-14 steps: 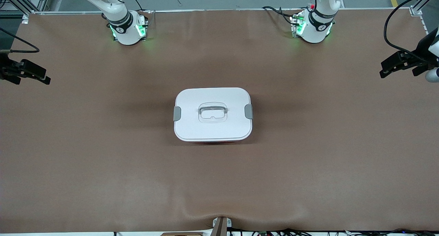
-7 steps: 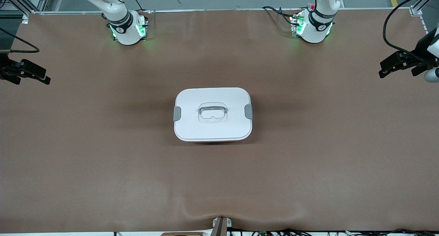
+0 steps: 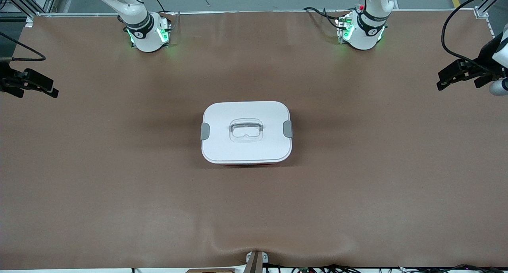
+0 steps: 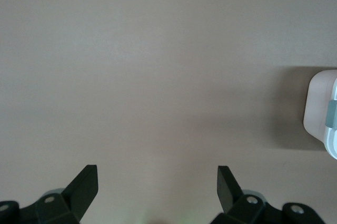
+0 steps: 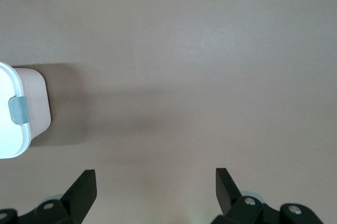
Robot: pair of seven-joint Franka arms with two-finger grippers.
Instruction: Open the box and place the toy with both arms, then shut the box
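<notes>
Your left pincer [image 3: 444,81] has edged slightly from a second ago; the right pincer [image 3: 47,89] waits. Both gape wide. Wrist views reveal the box [image 3: 246,132]'s pink wall.

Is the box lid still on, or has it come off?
On. The white lid sits flat and square on the box, with both grey clips at its ends; neither gripper is near it.

One rounded-rectangular pink plastic box [image 3: 246,132] with white lid and two grey side clips [image 3: 204,131]; two black two-finger tools [image 3: 448,77].
</notes>
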